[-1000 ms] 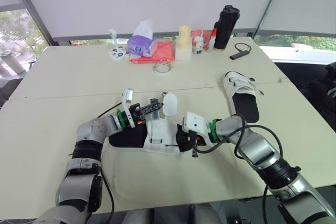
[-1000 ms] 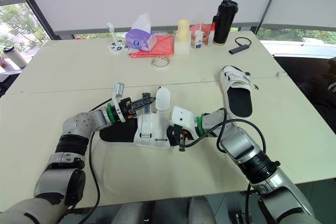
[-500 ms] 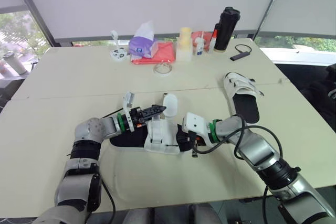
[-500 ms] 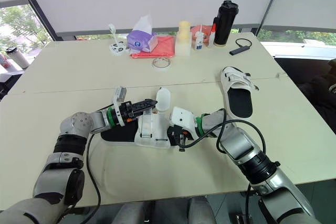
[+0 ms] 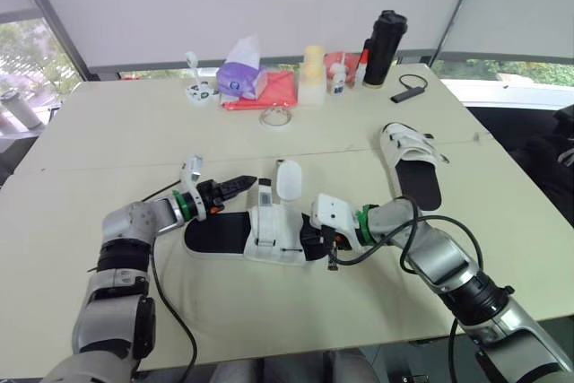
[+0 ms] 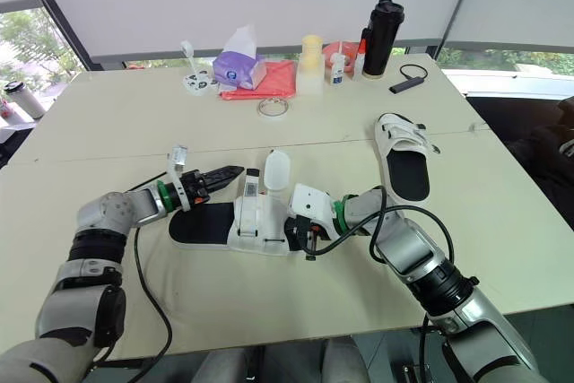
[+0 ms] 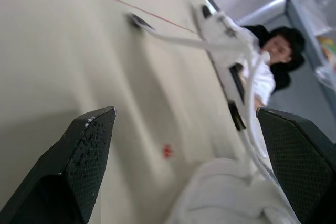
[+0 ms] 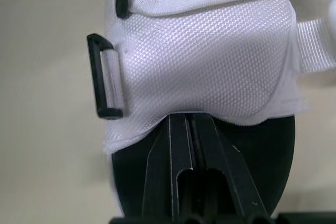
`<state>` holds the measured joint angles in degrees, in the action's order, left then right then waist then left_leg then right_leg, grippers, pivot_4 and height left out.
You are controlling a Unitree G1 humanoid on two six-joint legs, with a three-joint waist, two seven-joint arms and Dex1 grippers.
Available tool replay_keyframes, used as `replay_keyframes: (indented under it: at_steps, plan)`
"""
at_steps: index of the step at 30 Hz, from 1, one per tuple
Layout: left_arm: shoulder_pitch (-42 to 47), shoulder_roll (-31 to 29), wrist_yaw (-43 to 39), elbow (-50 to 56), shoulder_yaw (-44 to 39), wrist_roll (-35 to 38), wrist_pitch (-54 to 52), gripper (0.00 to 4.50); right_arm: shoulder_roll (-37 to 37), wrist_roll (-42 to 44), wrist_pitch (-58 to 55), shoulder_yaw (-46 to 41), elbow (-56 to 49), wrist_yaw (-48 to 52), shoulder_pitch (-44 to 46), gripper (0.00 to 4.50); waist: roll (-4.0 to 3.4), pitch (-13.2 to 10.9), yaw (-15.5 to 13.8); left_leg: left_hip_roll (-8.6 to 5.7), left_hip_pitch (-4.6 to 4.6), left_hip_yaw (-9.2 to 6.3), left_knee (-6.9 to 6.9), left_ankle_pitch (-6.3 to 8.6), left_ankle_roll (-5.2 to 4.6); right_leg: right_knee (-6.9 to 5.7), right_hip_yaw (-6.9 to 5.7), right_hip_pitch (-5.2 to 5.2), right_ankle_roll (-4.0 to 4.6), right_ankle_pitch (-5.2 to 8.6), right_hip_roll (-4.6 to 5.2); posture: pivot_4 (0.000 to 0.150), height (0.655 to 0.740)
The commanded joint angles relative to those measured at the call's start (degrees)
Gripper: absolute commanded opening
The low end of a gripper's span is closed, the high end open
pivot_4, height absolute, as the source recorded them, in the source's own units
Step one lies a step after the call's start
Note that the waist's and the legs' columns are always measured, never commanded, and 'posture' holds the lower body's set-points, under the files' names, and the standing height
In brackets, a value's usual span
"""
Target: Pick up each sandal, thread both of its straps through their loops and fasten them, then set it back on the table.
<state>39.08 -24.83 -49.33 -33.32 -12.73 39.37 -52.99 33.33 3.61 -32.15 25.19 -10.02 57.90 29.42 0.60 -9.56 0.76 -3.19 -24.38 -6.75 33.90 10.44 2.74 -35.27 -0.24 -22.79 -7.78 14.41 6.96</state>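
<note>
- The near sandal (image 5: 269, 232) has white straps (image 8: 210, 51) of a fine woven mesh, a black sole (image 5: 215, 235) and a black loop (image 8: 105, 77).
- The far sandal (image 5: 411, 161) is white over a black footbed.
- The desk (image 5: 108, 132) is pale cream.
- The bottle (image 5: 384, 35) is black.
- The tissue pack (image 5: 240, 78) is purple, the cloth (image 5: 280, 89) red.

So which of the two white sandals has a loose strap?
The near black-soled sandal in front of the robot: its white strap end sticks out free. The far sandal at right looks fastened.
</note>
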Motion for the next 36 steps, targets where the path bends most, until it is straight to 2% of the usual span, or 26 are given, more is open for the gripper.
replay_keyframes:
  at_steps: [1,6,7,9,10,16,23,27,36]
  plan:
    - [0.0,-1.6,-2.8,4.7,-0.7,0.7,0.4,4.47,0.8,-1.9,-1.7,1.3,2.7,-0.6,-1.3,0.0,0.03,0.0,0.0,0.01,0.0,0.01,-0.01,0.02,0.03,-0.01,0.0,-0.01,-0.02,0.0,-0.03,0.15,0.74]
    - [-2.1,-4.0,-6.6,12.6,0.9,1.2,-0.4,4.47,0.8,-1.8,-1.6,1.4,2.8,-0.5,-1.2,0.0,0.05,0.0,0.0,0.03,0.0,0.03,-0.02,0.04,0.07,0.0,0.0,0.01,0.19,0.12,-0.06,0.15,0.74]
    - [-2.3,-4.4,-7.3,14.0,1.1,1.5,-0.6,4.22,0.8,-1.8,-1.5,1.4,2.9,-0.5,-1.1,0.0,0.06,0.0,0.0,0.03,0.0,0.02,-0.01,0.05,0.07,0.01,0.0,0.01,0.2,0.12,-0.06,0.15,0.74]
    - [-2.4,-4.8,-8.7,16.8,1.6,2.1,-1.1,3.63,0.7,-1.9,-1.4,1.5,3.1,-0.5,-1.0,0.0,0.12,-0.1,0.0,0.04,0.0,0.01,-0.01,0.07,0.11,0.01,0.0,0.01,0.21,0.13,-0.06,0.15,0.74]
    - [-2.5,-5.1,-9.5,17.9,2.1,2.2,-1.5,3.18,0.7,-1.9,-1.4,1.5,3.2,-0.5,-1.0,0.0,0.12,-0.1,0.0,0.04,0.0,0.01,-0.01,0.07,0.11,0.01,0.0,0.01,0.21,0.13,-0.06,0.15,0.74]
    - [-1.4,-6.4,-16.2,20.9,8.1,-1.7,4.6,0.07,0.5,-2.0,-1.1,1.6,3.6,-0.6,-0.6,0.0,0.12,-0.1,0.0,0.05,0.0,0.03,-0.02,0.05,0.07,0.02,0.0,0.01,0.22,0.13,-0.05,0.15,0.74]
    - [0.8,-5.1,-17.5,14.2,14.2,-9.1,12.9,0.02,0.5,-2.0,-1.1,1.5,3.5,-0.7,-0.8,0.0,0.13,-0.1,0.0,0.05,0.0,0.04,-0.01,0.04,0.06,0.02,0.0,0.01,0.22,0.13,-0.05,0.15,0.74]
    - [4.4,-2.6,-18.3,7.0,16.9,-13.6,18.5,0.02,0.6,-2.1,-1.1,1.5,3.3,-0.8,-1.0,0.0,0.14,-0.1,-0.1,0.04,0.0,0.04,-0.01,0.03,0.05,0.02,0.0,0.01,0.21,0.13,-0.06,0.15,0.74]
    - [11.5,-0.3,-25.3,-5.9,23.3,-23.0,29.5,0.02,0.5,-2.2,-0.9,1.6,3.4,-0.8,-0.8,0.0,0.17,-0.1,0.0,0.03,0.0,0.07,0.0,0.02,0.03,0.01,-0.01,0.02,0.03,0.04,-0.07,0.15,0.74]
